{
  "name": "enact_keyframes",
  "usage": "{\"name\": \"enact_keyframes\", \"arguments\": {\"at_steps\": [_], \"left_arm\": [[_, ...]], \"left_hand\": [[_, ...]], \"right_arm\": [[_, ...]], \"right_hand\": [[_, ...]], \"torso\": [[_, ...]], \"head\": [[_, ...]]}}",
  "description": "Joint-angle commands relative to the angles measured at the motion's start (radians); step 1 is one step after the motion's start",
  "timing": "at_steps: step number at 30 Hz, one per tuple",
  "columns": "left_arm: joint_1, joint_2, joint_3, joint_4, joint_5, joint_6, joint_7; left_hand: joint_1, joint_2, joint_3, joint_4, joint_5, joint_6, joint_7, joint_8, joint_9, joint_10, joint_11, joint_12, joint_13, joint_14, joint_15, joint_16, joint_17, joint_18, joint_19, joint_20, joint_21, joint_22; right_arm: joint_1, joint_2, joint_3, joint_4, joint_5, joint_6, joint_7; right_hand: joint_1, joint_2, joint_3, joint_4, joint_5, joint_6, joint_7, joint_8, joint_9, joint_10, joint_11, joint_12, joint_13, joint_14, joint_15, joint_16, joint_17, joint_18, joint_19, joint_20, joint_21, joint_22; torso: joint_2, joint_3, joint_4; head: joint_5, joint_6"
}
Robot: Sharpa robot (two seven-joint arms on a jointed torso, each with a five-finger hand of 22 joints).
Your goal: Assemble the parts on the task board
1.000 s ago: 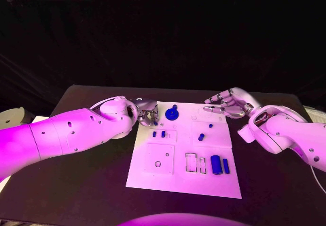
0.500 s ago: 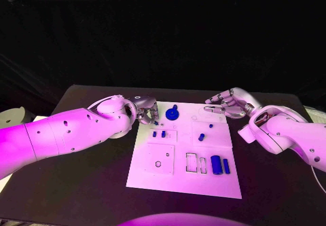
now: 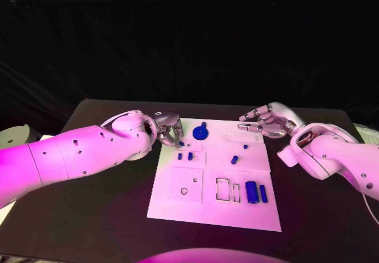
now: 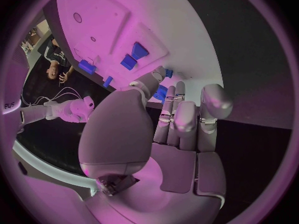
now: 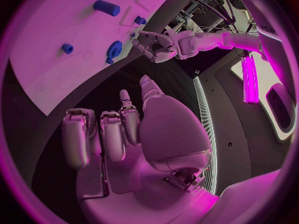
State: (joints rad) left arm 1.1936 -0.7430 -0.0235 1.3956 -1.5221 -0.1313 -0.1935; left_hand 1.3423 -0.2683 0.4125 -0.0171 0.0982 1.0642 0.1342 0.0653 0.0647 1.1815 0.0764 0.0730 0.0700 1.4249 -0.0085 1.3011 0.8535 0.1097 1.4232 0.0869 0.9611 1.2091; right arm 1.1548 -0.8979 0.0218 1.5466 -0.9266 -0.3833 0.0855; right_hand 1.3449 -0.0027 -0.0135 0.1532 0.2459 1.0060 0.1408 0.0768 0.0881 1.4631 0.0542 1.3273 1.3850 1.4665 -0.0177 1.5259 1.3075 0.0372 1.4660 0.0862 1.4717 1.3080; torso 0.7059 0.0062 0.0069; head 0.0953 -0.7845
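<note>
The white task board (image 3: 178, 205) lies mid-table. On it are a blue gear (image 3: 200, 132), two small blue pegs (image 3: 185, 156), a slanted blue part (image 3: 234, 160) and two blue cylinders (image 3: 256, 192). My left hand (image 3: 167, 130) hovers at the board's far left corner. In the left wrist view the ridged blue gear lies on the board beyond its thumb and fingertips (image 4: 173, 97); another small blue piece (image 4: 168, 73) sits just past them. My right hand (image 3: 264, 121) hangs beyond the far right corner, fingers apart and holding nothing. The right wrist view shows the gear (image 5: 114, 49) and left hand (image 5: 156, 46).
The board has two rectangular slots (image 3: 228, 190) and a square plate with a round hole (image 3: 183, 190) near its front. Black table (image 3: 95, 219) surrounds the board on all sides. A pale round object (image 3: 14, 134) sits off the table's left edge.
My left hand has stayed at the board's far left corner. The right hand and the parts on the board have stayed put.
</note>
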Motion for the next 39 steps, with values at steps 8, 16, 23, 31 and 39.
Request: {"name": "enact_keyframes", "arguments": {"at_steps": [8, 16, 23, 31, 39], "left_arm": [[0.001, 0.015, -0.001, -0.016, -0.056, 0.009, 0.017], [0.001, 0.027, -0.003, -0.030, -0.080, -0.001, 0.042], [0.001, 0.038, -0.006, -0.040, -0.100, 0.011, 0.052], [0.000, 0.051, -0.013, -0.052, -0.113, 0.056, 0.046], [0.000, 0.058, -0.015, -0.059, -0.124, 0.093, 0.021]], "left_hand": [[0.043, 0.041, -0.121, 0.011, 0.006, 0.003, -0.028, 0.018, 0.005, -0.032, -0.012, 0.085, 0.031, -0.029, -0.012, -0.016, -0.038, 0.010, -0.012, -0.004, -0.034, -0.014], [0.095, 0.086, -0.115, -0.007, 0.007, 0.054, -0.052, 0.037, 0.008, -0.006, -0.045, 0.292, 0.150, 0.045, -0.039, 0.123, 0.278, -0.002, 0.008, -0.022, 0.027, 0.029], [0.082, 0.087, -0.048, -0.015, 0.010, 0.103, -0.074, 0.025, 0.006, -0.206, -0.064, 0.814, 0.514, 0.116, -0.066, 0.244, 0.615, -0.019, 0.036, -0.050, 0.142, 0.112], [0.070, 0.081, 0.000, -0.018, 0.008, 0.120, -0.068, 0.013, 0.008, -0.045, -0.094, 1.222, 0.947, 0.146, -0.069, 0.270, 0.717, -0.042, 0.067, -0.058, 0.269, 0.193], [0.061, 0.077, -0.002, -0.017, 0.007, 0.112, -0.066, 0.004, 0.006, 0.011, -0.094, 1.282, 1.027, 0.146, -0.069, 0.270, 0.717, -0.050, 0.078, -0.058, 0.314, 0.219]], "right_arm": [[0.000, 0.000, 0.000, 0.002, -0.002, 0.008, 0.009], [0.000, 0.001, 0.000, 0.002, -0.002, 0.009, 0.009], [0.000, 0.002, 0.000, 0.001, -0.002, 0.010, 0.009], [0.000, 0.002, 0.000, 0.001, -0.001, 0.011, 0.009], [0.000, 0.003, 0.000, 0.001, -0.001, 0.011, 0.009]], "right_hand": [[-0.008, 0.006, -0.007, -0.001, -0.001, 0.006, -0.002, 0.002, 0.001, 0.001, -0.003, -0.003, 0.031, 0.088, -0.005, -0.003, 0.191, 0.006, 0.016, -0.005, -0.006, 0.067], [-0.008, 0.006, -0.007, -0.001, -0.001, 0.006, -0.002, 0.002, 0.001, 0.001, -0.003, -0.003, 0.031, 0.088, -0.005, -0.003, 0.191, 0.006, 0.016, -0.005, -0.006, 0.067], [-0.008, 0.006, -0.007, -0.001, -0.001, 0.006, -0.002, 0.002, 0.001, 0.001, -0.003, -0.003, 0.031, 0.088, -0.005, -0.003, 0.191, 0.006, 0.016, -0.005, -0.006, 0.067], [-0.008, 0.006, -0.007, -0.001, -0.001, 0.006, -0.002, 0.002, 0.001, 0.001, -0.003, -0.003, 0.031, 0.088, -0.005, -0.003, 0.191, 0.006, 0.016, -0.005, -0.006, 0.067], [-0.008, 0.006, -0.007, -0.001, -0.001, 0.006, -0.002, 0.002, 0.001, 0.001, -0.003, -0.003, 0.031, 0.088, -0.005, -0.003, 0.191, 0.006, 0.016, -0.005, -0.006, 0.067]], "torso": [[0.001, -0.0008, -0.0001], [0.001, -0.0006, -0.0006], [0.001, -0.0009, -0.0006], [0.001, -0.0005, 0.0000], [0.001, -0.0002, -0.0001]], "head": [[0.000, -0.001], [0.000, -0.001], [0.000, -0.003], [-0.001, -0.006], [0.000, -0.008]]}}
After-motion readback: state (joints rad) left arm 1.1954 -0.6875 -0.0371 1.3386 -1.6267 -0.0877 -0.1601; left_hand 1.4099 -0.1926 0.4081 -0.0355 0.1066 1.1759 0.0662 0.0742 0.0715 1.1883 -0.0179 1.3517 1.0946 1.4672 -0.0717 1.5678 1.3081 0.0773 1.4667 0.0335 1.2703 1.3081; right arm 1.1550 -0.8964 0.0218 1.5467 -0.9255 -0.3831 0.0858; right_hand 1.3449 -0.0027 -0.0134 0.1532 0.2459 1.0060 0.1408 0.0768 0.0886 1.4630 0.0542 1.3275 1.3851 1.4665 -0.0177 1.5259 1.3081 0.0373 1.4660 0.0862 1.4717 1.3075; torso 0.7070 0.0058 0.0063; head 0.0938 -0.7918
